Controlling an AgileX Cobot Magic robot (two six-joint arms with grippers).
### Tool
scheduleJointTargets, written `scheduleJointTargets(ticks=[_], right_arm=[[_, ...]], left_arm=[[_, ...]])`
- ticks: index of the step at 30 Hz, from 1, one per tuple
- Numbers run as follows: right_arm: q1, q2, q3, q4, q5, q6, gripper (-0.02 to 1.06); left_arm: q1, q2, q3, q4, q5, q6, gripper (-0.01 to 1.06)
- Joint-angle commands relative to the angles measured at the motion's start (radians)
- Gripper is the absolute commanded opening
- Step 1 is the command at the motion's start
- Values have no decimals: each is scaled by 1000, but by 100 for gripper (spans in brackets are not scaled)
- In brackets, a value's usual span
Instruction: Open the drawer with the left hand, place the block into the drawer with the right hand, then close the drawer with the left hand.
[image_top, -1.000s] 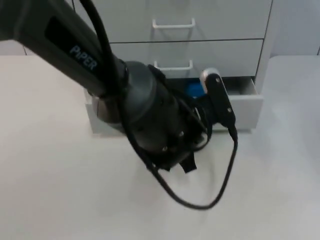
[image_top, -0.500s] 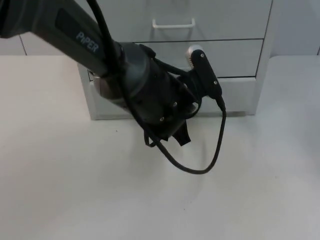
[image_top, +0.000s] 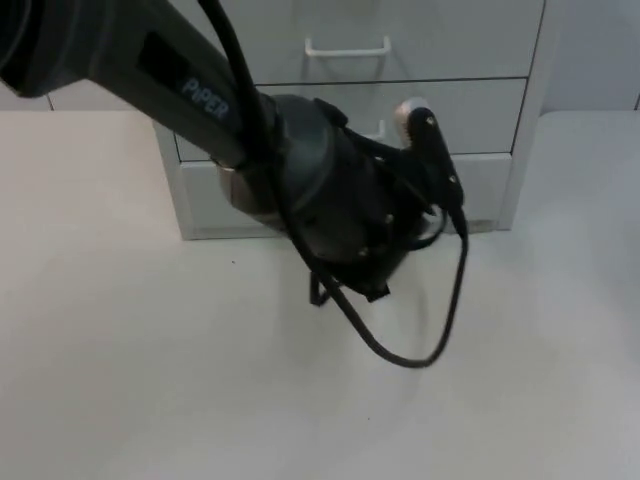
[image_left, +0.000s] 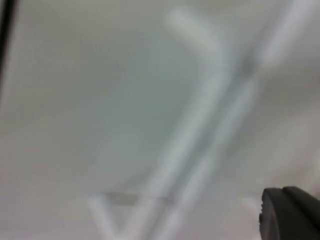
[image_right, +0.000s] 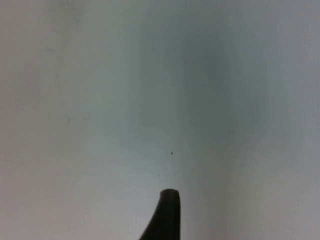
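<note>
At the cabinet's foot, toward twelve o'clock on the bench (image_top: 120, 380), we see the lowest drawer (image_top: 480, 185) flush with the cabinet front, so we judge the closing step to be at or near its end. Our left end effector (image_top: 350, 292) hangs just in front of that drawer, its fingers pointing down at the bench; whether they are parted or clenched we cannot tell. From the left wrist we make out pale drawer fronts and a white handle (image_left: 200, 100). The block is nowhere to be seen; we take it to lie inside the closed drawer. Our right end effector (image_right: 167, 210) waits over bare bench, its state also unclear. Next we would back the left arm toward six o'clock, clear of the handles.
</note>
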Motion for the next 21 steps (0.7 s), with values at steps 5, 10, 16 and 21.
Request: scheduleJointTargets(ticks=[5,10,16,21], right_arm=[[-7,-9,3,0,-11,-13,75],[-7,-9,3,0,-11,-18,75],[-7,-9,3,0,-5,-18,75],[-7,-9,3,4,-5,-18,75]], left_arm=[[-112,-84,37,-231,-12,200,0],[-177,-176,55,-441,-18,368,0],[-159,-285,55,-885,-49,725,0],[-92,-337,55,-1201,-51,1002,0]])
